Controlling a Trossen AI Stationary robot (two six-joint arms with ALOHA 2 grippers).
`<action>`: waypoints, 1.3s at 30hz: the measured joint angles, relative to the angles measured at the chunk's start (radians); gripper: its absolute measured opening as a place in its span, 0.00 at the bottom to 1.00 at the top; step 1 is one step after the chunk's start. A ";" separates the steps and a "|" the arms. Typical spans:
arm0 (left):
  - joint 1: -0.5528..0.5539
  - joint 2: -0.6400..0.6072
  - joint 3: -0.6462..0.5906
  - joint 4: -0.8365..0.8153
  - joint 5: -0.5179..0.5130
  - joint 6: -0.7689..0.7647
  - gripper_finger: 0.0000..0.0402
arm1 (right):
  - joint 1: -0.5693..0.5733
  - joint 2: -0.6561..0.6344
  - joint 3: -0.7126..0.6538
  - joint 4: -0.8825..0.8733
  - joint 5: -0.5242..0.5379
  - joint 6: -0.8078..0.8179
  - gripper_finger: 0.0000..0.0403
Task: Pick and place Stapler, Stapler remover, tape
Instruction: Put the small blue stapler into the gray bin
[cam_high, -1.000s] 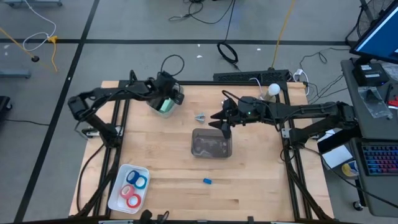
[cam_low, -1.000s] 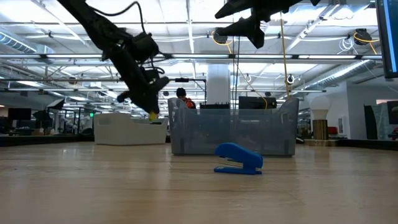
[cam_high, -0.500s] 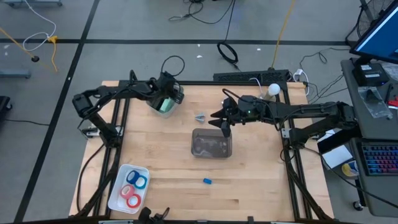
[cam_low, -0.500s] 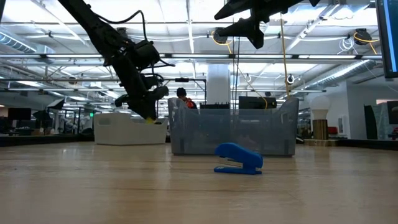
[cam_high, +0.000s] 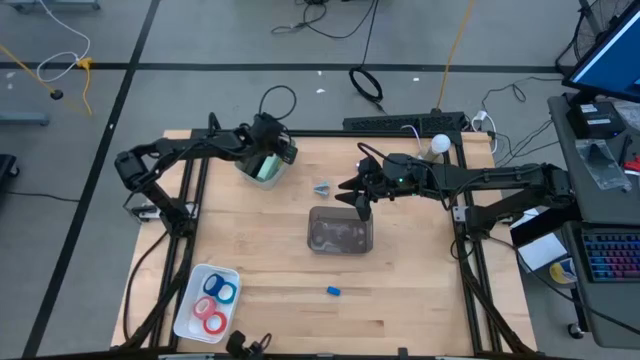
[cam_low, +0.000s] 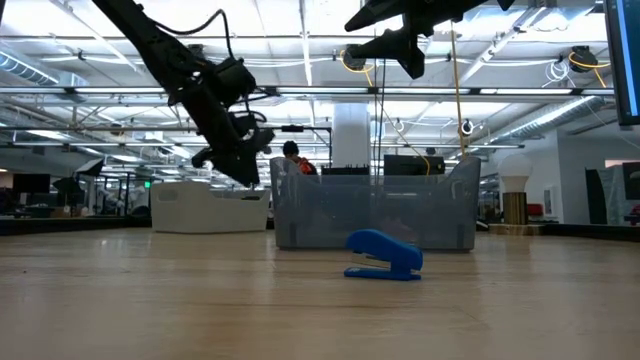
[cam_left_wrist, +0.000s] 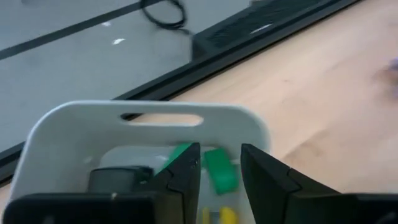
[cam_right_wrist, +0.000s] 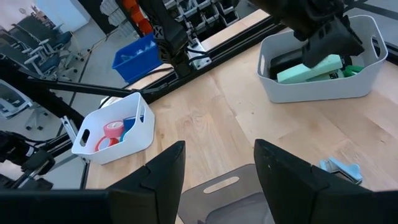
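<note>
The left gripper (cam_high: 268, 152) is hanging over the white plastic bin (cam_high: 262, 172) at the table's far left, fingers (cam_left_wrist: 186, 171) parted with nothing between them; a mint-green block (cam_right_wrist: 310, 68) is lying inside.

The right gripper (cam_high: 360, 203) is hovering above the far rim of the clear plastic tub (cam_high: 340, 231) at centre, fingers (cam_right_wrist: 163, 168) spread and empty.

The small blue stapler (cam_high: 334, 291) is lying flat on the wooden table (cam_high: 420, 290), near of the tub, its long axis running left to right.

The pale metal staple remover (cam_high: 322, 187) is lying just beyond the tub.

The red and blue tape rolls (cam_high: 214, 302) are lying flat in the white handled tray (cam_high: 194, 288) at the near left corner.
</note>
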 joint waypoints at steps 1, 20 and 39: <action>0.002 -0.013 0.000 0.001 0.027 0.003 0.29 | 0.000 0.000 0.000 0.000 -0.001 0.002 0.46; -0.278 -0.373 0.000 -0.070 0.609 0.142 0.30 | 0.045 0.000 0.000 -0.001 -0.211 0.058 0.46; -0.924 -0.388 0.000 -0.070 -0.007 0.161 0.30 | 0.178 -0.048 0.000 -0.142 -0.209 -0.169 0.46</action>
